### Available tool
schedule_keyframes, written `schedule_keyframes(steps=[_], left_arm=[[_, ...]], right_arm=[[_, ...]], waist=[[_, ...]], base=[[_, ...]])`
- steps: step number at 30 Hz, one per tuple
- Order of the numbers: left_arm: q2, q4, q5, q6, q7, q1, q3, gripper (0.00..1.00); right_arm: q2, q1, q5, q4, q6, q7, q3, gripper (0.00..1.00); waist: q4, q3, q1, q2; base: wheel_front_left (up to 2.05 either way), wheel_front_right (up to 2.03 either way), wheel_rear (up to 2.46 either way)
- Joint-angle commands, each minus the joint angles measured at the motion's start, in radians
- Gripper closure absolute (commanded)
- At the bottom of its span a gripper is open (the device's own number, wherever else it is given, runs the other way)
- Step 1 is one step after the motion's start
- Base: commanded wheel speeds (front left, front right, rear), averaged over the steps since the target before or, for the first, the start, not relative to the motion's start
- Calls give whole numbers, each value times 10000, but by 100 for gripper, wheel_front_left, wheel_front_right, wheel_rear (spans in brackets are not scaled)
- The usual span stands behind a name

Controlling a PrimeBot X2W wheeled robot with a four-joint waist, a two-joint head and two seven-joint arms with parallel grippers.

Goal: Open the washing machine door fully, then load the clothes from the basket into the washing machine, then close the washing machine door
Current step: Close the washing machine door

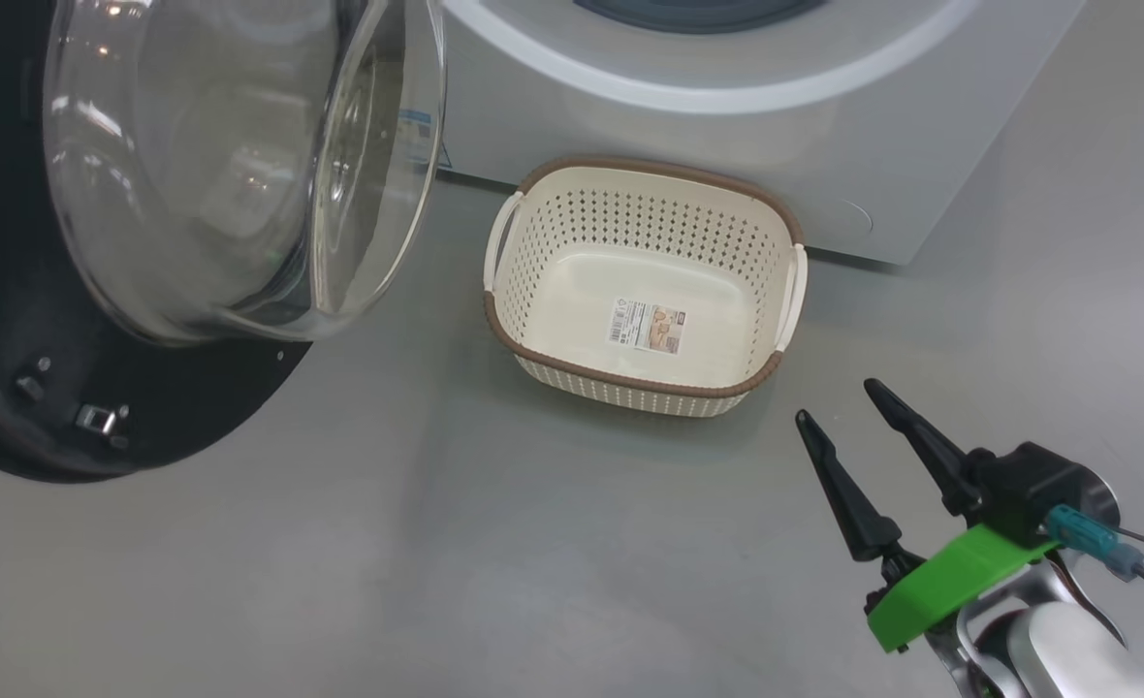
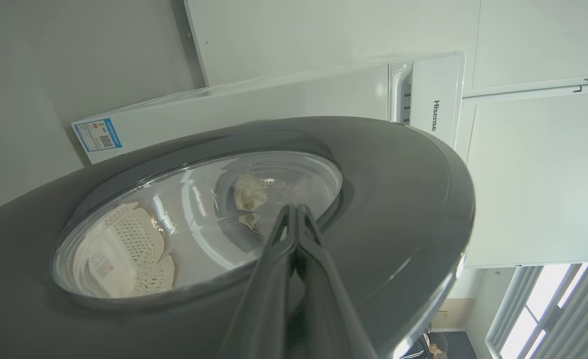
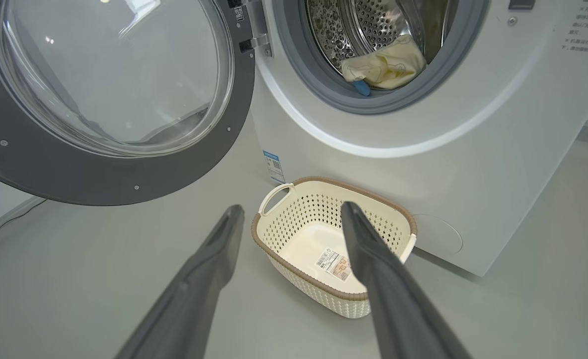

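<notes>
The washing machine door [image 1: 58,407] stands swung open at the left, its glass bowl [image 1: 242,165] bulging toward me. The washing machine [image 3: 423,159] has its mouth uncovered, and the cream-yellow clothes [image 3: 383,65] lie in the steel drum with a small blue bit [image 3: 361,89] at the rubber ring. In front of the machine the basket [image 1: 630,218] sits on the floor with just a label on its floor. My right gripper [image 1: 836,401] hangs open to the basket's lower right, holding nothing. My left gripper [image 2: 294,209] is shut, its tips close against the door's outer face [image 2: 398,199]; whether they touch it I cannot tell.
Grey floor [image 1: 533,582] spreads in front of the basket and under the open door. A white wall panel [image 2: 523,174] rises beside the machine. A person [image 2: 431,344] and a bright window [image 2: 533,319] show at the lower right of the left wrist view.
</notes>
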Motion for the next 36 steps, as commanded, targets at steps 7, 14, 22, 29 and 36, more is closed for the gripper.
schedule_keyframes(steps=[7, 14, 22, 29, 36], left_arm=[[255, -830, -274, 324, 293, 238, 206, 100], [-54, -1182, -486, 495, 430, 261, 152, 100], [-627, -1695, -406, 488, 543, 432, -307, 100], [-1052, -1964, -402, 394, 470, 467, -492, 100], [-1234, -2175, -283, 348, 385, 635, -570, 100]], right_arm=[[26, -301, 198, -90, 6, -264, 286, 0], [84, -314, 237, 68, 6, -397, 310, 0], [201, -397, 271, 283, 6, -548, 394, 0], [330, -438, 332, 492, 6, -733, 442, 0], [442, -393, 388, 693, 6, -894, 414, 0]], waist=[[-271, -193, 0, 0], [-420, -272, 0, 0], [-537, -367, 0, 0], [-872, -525, 0, 0], [-1420, -717, 0, 0]], base=[[0, 0, 0], [0, 0, 0], [0, 0, 0], [0, 0, 0], [0, 0, 0]])
